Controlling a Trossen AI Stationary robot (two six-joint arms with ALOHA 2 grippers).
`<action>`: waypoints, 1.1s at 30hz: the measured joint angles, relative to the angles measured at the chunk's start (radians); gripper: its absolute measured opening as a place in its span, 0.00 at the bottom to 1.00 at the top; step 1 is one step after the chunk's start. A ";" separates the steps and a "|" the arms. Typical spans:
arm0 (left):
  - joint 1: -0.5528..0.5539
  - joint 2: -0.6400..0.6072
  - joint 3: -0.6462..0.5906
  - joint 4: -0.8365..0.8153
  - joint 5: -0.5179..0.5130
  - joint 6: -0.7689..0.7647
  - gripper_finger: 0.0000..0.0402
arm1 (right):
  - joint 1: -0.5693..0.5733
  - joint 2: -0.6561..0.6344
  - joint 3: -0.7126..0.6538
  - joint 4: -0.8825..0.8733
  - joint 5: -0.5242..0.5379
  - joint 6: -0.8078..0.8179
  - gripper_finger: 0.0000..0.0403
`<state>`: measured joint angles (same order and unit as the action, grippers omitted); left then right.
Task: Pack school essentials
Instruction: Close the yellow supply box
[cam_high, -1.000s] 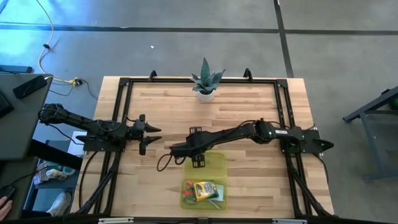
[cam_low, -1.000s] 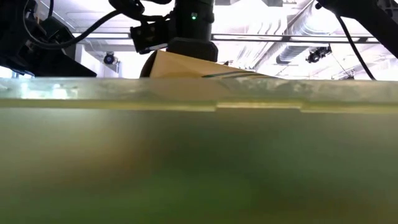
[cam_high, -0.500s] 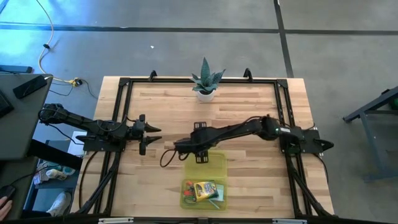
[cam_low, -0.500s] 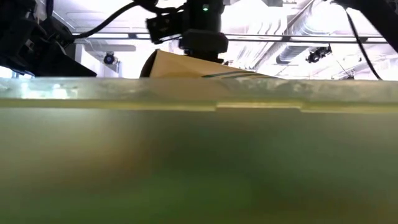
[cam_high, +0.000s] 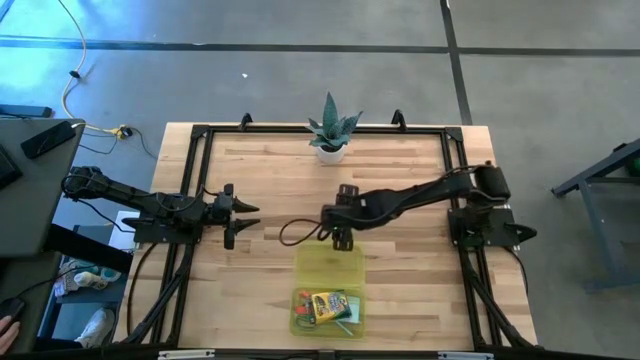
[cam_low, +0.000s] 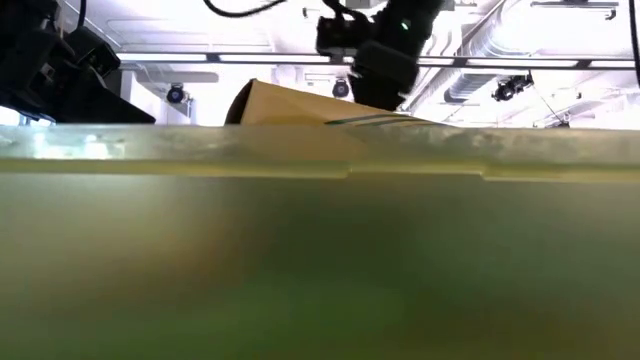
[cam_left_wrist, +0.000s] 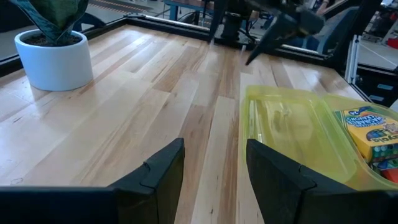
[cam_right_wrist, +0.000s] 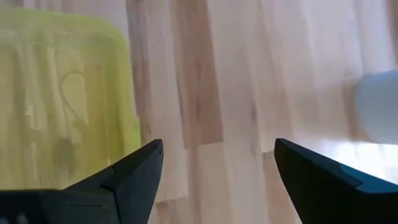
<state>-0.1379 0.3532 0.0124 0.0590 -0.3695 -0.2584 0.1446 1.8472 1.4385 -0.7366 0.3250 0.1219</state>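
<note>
The green-yellow crayon box (cam_high: 327, 303) (cam_left_wrist: 375, 133) lies in the near half of the open translucent yellow-green case (cam_high: 328, 290). A few small items lie beside the box, too small to name. The far half of the case (cam_left_wrist: 292, 127) (cam_right_wrist: 62, 93) holds nothing that I can see. My right gripper (cam_high: 328, 216) (cam_right_wrist: 219, 146) is open above bare table just beyond the case's far edge. My left gripper (cam_high: 248, 208) (cam_left_wrist: 214, 146) is open at the table's left, pointing toward the case. In the low view the case wall (cam_low: 320, 250) blocks about the lower two thirds.
A small potted spiky plant (cam_high: 330, 130) (cam_left_wrist: 53, 43) stands at the middle of the far edge; its white pot (cam_right_wrist: 379, 112) shows in the right wrist view. A black frame (cam_high: 200, 135) borders the table. Bare wood (cam_high: 290, 180) lies between the plant and both grippers.
My right gripper has drawn back from the case's far left corner toward the table's right and slightly toward the far edge, the arm folding back toward its base. The case and its contents have not moved.
</note>
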 joint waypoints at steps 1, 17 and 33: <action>0.000 0.000 0.000 0.000 0.000 0.000 0.40 | -0.001 -0.009 -0.036 0.034 -0.012 -0.004 0.74; 0.000 0.000 0.000 0.000 0.000 0.000 0.40 | -0.001 0.015 -0.260 0.399 -0.185 0.011 0.74; 0.000 0.000 0.000 0.000 0.000 0.000 0.40 | -0.001 0.084 -0.259 0.454 -0.208 0.040 0.47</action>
<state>-0.1379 0.3534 0.0124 0.0589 -0.3695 -0.2584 0.1440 1.9307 1.1797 -0.2827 0.1169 0.1617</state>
